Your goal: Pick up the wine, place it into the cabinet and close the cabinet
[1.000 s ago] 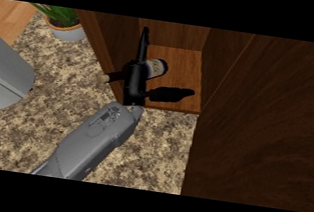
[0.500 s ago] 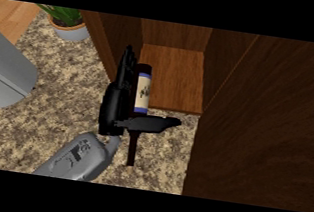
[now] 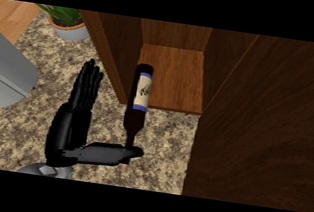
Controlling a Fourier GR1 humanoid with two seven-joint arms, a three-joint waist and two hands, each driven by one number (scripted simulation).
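The wine lay half on the cabinet's shelf, at its front left corner, neck overhanging the counter; left hand spread flat, thumb seemingly touching the cap; right hand unseen

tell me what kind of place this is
Most likely a kitchen: a speckled granite-look counter, a wooden cabinet standing open on it with a wine bottle at its shelf edge, and a potted plant at the back.
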